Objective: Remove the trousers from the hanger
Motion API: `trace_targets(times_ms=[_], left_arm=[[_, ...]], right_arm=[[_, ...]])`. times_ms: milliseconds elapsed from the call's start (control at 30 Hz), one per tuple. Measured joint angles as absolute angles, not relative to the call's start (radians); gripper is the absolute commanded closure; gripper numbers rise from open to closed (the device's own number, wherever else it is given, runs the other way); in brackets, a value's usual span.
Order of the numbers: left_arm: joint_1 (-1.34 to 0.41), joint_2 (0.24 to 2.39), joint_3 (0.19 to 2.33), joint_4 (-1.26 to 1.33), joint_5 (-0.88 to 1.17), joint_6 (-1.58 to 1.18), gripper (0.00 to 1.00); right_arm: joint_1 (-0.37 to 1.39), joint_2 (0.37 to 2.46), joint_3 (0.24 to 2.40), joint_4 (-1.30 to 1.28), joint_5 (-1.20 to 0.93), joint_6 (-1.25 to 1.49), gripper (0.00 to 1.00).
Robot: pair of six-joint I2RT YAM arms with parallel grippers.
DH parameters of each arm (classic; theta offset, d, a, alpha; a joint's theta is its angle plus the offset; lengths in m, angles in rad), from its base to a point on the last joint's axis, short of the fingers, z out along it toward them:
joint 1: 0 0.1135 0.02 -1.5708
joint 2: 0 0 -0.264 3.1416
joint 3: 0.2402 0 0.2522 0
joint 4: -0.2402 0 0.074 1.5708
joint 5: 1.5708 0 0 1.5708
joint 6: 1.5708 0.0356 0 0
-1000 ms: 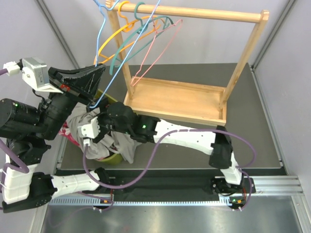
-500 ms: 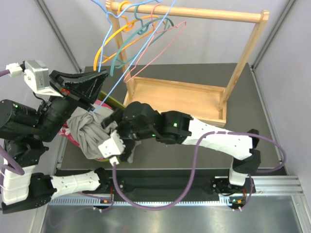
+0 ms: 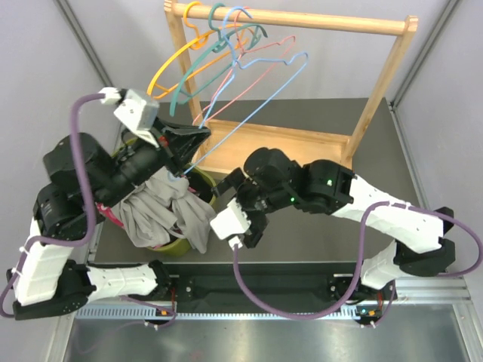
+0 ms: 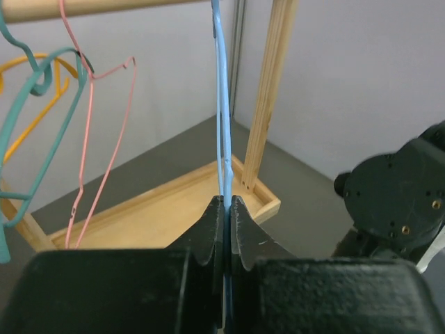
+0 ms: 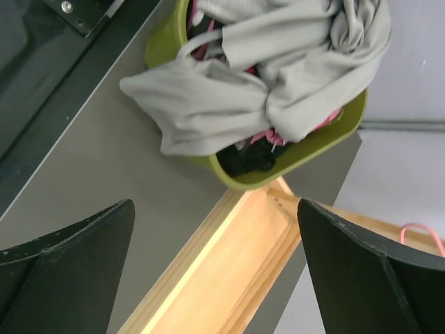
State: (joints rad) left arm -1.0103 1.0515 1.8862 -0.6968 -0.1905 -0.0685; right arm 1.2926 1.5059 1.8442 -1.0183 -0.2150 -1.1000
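**ITEM: GREY TROUSERS, BUNCHED IN GREEN BASKET; BLUE HANGER IN LEFT PINCER**

**Location.** The trousers (image 3: 162, 215) lie heaped in a green basket (image 3: 178, 246) at the left of the dark counter (image 3: 377, 219). The basket sits just beside the near left corner of the wooden rack's tray base (image 3: 279, 151).

**Top external view only.** It shows the whole rack, with a yellow hanger (image 3: 161, 73) and others hooked at the left end of the rail (image 3: 317, 21). The blue hanger (image 3: 256, 102) slants from the rail down to the left arm, above the basket. Whether its lower end touches the cloth cannot be told. The right arm reaches in from the right and ends near the basket.

**Left wrist view only.** The left pincer (image 4: 227, 202) is pressed together on the blue hanger's wire, which runs straight up out of the tips. A pink hanger (image 4: 111, 68) and a rack upright (image 4: 268, 104) stand behind.

**Right wrist view only.** The right pincer (image 5: 215, 205) is spread wide and holds nothing. It hangs over the basket's rim, the tray edge and the counter. This view looks down into the basket.

**Condition of trousers.**
- Pale grey, soft and heavily creased, twisted into thick folds.
- One fold spills over the basket's rim toward the counter.
- Pink cloth (image 5: 261, 136) and something dark show beneath them against the inside wall.
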Motion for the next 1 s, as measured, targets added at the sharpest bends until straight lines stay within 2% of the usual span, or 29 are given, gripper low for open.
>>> trace_targets(times_ms=[500,767,1000], left_arm=[[-0.994,1.319,1.89,-0.715,-0.332,0.04,1.0],[-0.891,1.47,1.936,-0.621,-0.332,0.043,1.0],[-0.794,1.494,1.971,-0.606,-0.215,-0.028,1.0]], right_arm=[[0.963,1.267,1.713,-1.071,-0.398,-1.06,0.0],[0.738,0.994,1.542,-1.055,-0.473,-1.008,0.0],[0.538,0.687,1.299,-1.042,-0.514,-0.97,0.0]])
